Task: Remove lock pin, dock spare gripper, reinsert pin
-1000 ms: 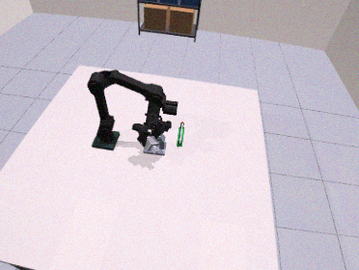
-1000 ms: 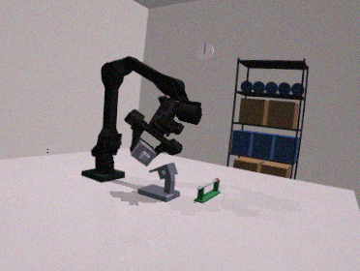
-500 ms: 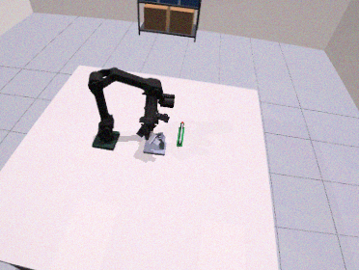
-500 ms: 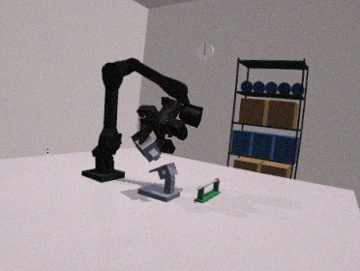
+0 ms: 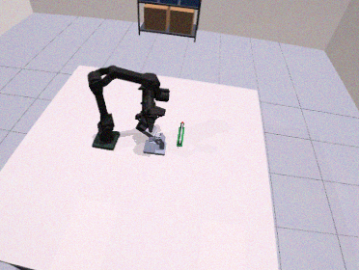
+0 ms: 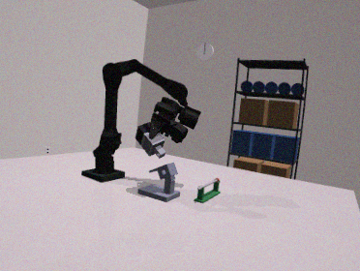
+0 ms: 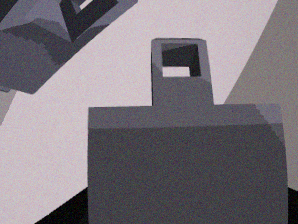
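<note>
My gripper is shut on the spare gripper, a grey block. It holds the block tilted in the air above and beside the mount. The block's spigot with its square hole points down, clear of the socket. The mount has a grey base and a tilted socket on a post; part of it shows at the upper left of the wrist view. The pin, pale with a red end, lies on the green rack, out of the socket.
The green rack stands just beyond the mount on the side away from the arm's base. A shelf unit with boxes stands on the floor at the back, past the white surface.
</note>
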Motion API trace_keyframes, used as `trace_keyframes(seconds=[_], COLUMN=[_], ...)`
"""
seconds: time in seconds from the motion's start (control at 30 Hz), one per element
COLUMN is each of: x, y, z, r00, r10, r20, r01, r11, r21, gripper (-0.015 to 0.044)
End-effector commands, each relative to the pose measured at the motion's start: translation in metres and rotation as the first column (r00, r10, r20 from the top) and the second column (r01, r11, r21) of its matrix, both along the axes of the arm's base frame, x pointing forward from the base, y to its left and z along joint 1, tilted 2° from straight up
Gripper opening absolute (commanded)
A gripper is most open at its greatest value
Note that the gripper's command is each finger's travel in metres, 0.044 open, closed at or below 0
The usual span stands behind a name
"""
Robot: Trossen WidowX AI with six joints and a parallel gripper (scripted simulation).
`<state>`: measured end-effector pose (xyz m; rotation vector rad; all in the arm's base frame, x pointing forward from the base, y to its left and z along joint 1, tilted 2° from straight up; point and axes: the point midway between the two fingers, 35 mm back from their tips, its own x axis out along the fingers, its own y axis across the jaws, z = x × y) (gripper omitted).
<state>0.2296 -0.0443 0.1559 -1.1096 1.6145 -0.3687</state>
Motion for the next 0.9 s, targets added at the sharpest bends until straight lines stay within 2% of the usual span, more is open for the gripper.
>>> trace_keyframes(seconds=[0.0,0.37,0.87], x=[-0.001,-0.004,0.000], y=[0.006,0.025,0.025], z=[0.006,0.016,0.007], r00=[0.987,0.853,0.831], r10=[0.120,0.359,0.346], r20=[-0.104,-0.379,-0.436], r01=[-0.125,-0.419,-0.426], r11=[0.991,0.904,0.900], r21=[-0.044,-0.086,-0.098], gripper=[0.0000,0.0000,0.0000])
